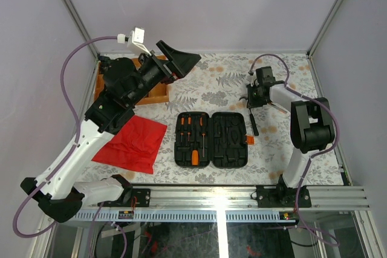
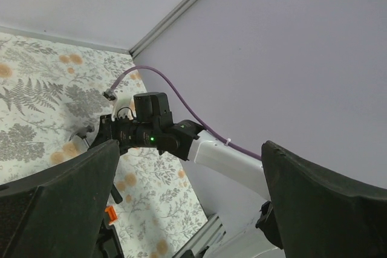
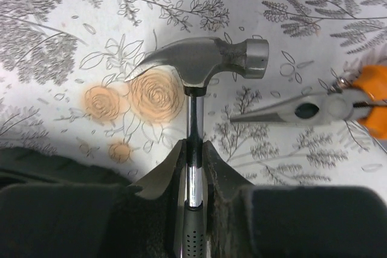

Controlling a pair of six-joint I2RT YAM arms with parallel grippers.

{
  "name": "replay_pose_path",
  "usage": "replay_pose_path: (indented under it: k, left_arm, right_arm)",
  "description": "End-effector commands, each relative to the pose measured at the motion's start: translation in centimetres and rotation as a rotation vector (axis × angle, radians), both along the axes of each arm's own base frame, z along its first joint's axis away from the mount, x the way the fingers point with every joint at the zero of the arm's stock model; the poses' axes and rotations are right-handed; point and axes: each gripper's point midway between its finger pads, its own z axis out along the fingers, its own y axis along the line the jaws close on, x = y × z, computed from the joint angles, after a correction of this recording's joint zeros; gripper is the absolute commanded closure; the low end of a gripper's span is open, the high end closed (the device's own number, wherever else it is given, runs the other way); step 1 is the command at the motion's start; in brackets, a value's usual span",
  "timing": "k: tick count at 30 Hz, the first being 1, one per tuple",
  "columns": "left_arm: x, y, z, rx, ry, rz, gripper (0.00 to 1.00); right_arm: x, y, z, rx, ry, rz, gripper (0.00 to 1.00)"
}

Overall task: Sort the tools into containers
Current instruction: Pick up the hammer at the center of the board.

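The black tool case lies open mid-table, with several orange-and-black screwdrivers in its left half. My right gripper is shut on the chrome shaft of a small claw hammer, just above its black grip. The hammer's head rests on or just over the floral cloth. From above, that gripper is right of the case and the hammer's handle points toward me. Orange-handled pliers lie just right of the hammer. My left gripper hangs open and empty, high at the back left.
A red cloth lies left of the case. The wooden tray sits at the back left under my left arm. The case's orange latch sticks out on its right side. Walls enclose the table.
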Motion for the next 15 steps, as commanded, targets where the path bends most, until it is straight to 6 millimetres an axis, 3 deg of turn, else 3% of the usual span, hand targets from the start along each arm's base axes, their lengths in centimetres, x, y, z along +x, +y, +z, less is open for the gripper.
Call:
replay_pose_path:
  k: [1, 10, 15]
  left_arm:
    - [-1.3, -0.2, 3.5, -0.077, -0.076, -0.008, 0.00]
    - [-2.3, -0.9, 3.1, -0.114, -0.075, -0.025, 0.00]
    - [-3.1, -0.6, 4.0, -0.129, -0.094, -0.032, 0.00]
  right_arm:
    - [1.8, 0.4, 6.5, 0.021, -0.201, -0.008, 1.00]
    - [-0.5, 0.3, 10.3, 0.062, -0.279, -0.031, 1.00]
    - [-1.9, 1.0, 11.9, 0.130, -0.301, -0.036, 1.00]
